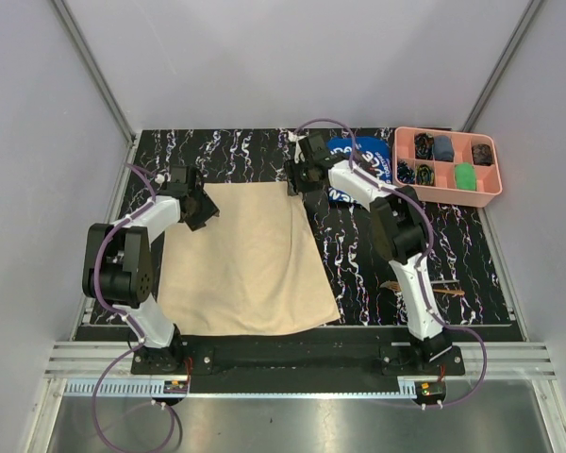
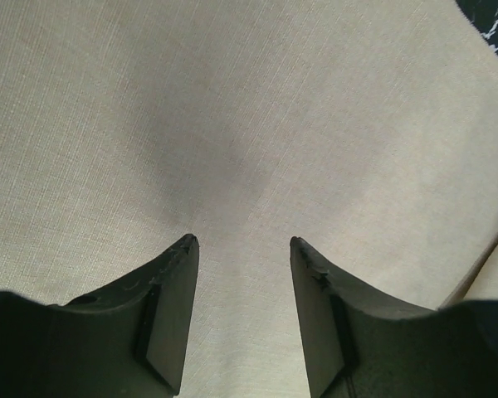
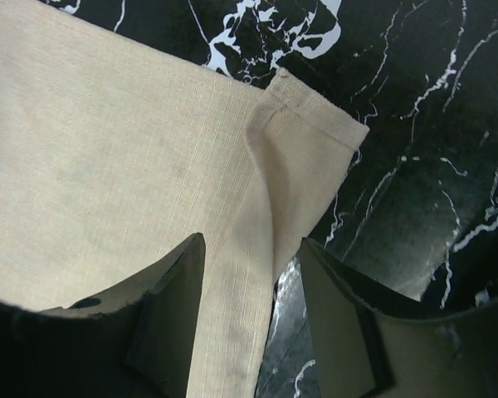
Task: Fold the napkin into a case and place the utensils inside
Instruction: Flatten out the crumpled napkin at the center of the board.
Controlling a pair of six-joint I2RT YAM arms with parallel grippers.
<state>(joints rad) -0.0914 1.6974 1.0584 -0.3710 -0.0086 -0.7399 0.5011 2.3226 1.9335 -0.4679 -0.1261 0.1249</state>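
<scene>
The plain beige napkin (image 1: 245,260) lies spread flat on the black marbled mat, not folded into a case. My left gripper (image 1: 200,209) hovers over its far left corner. In the left wrist view the left gripper (image 2: 242,241) is open, with only flat napkin (image 2: 232,124) beneath it. My right gripper (image 1: 302,179) is at the far right corner. In the right wrist view the right gripper (image 3: 251,240) is open and straddles the napkin (image 3: 108,166) edge, where a raised crease runs to the corner. A thin brown utensil (image 1: 448,291) lies by the right arm.
A pink compartment tray (image 1: 447,184) with small items stands at the far right. A blue printed cloth (image 1: 342,149) lies partly under the right arm. The black marbled mat (image 1: 358,255) ends at grey walls on the left and right.
</scene>
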